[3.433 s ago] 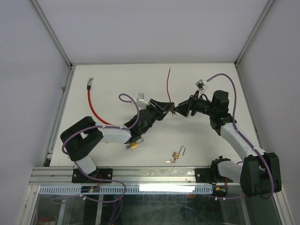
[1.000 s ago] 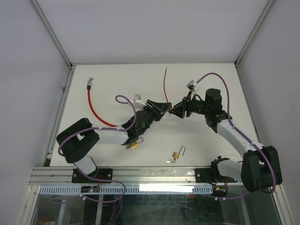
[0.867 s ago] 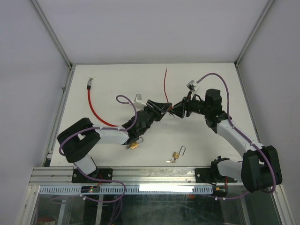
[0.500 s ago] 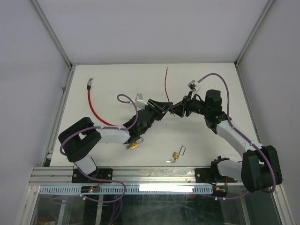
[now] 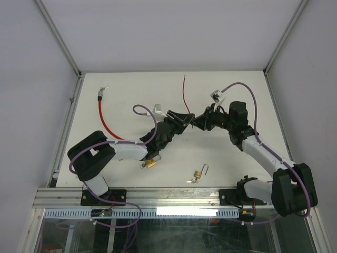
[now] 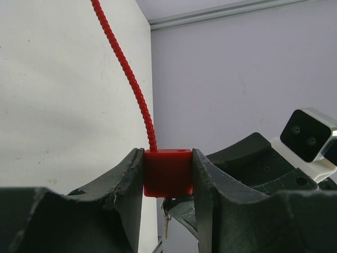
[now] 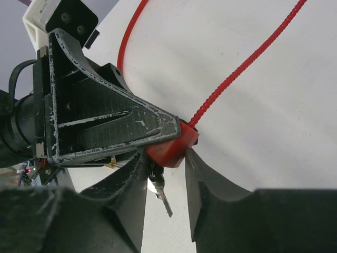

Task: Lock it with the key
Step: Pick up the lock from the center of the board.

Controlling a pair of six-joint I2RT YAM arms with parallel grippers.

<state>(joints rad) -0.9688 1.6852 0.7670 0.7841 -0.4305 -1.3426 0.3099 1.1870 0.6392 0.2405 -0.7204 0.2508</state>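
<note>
Clamping the lock (image 6: 167, 171) in my left jaws.
My right jaws stand narrow around the key (image 7: 159, 193), grip unclear; centre it squarely before turning.

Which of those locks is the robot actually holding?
The red cable lock, clamped in the left gripper. The open brass padlock and the other brass padlock lie on the table.
</note>
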